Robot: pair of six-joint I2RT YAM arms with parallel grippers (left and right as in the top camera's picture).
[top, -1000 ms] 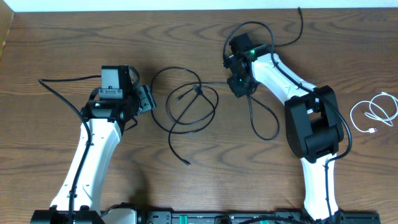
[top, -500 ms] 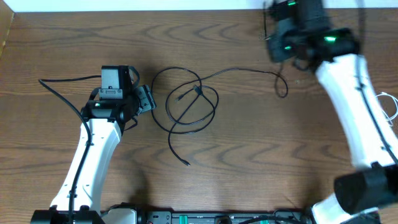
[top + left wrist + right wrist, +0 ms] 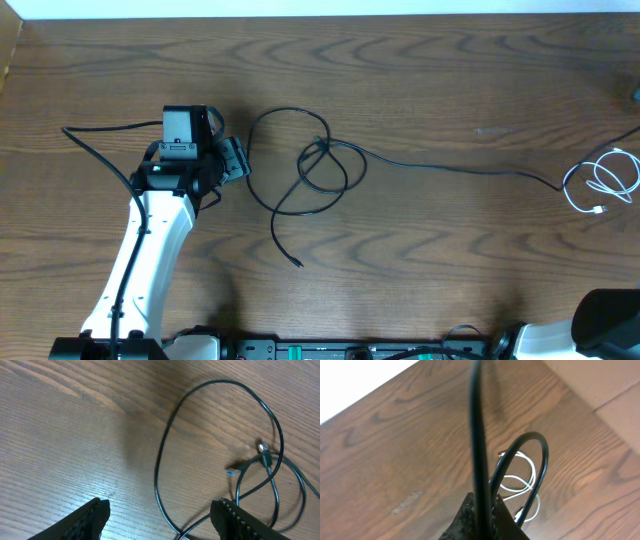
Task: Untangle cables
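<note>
Right gripper (image 3: 482, 519) is pinched tight on a black cable (image 3: 479, 435) that runs straight out past its fingertips, with the coiled white cable (image 3: 516, 480) lying on the table beyond it. Left gripper (image 3: 160, 515) is spread wide and holding nothing. The knotted black loops (image 3: 267, 462) sit just ahead of it, off to the right.

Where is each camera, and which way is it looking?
Overhead: above the table, looking straight down; shows the left arm.
Left wrist: low, facing the black cable loops; left gripper at the bottom.
Right wrist: high, looking down along the held black cable at the white cable; right gripper at bottom.
Shared: all see the black cable.
</note>
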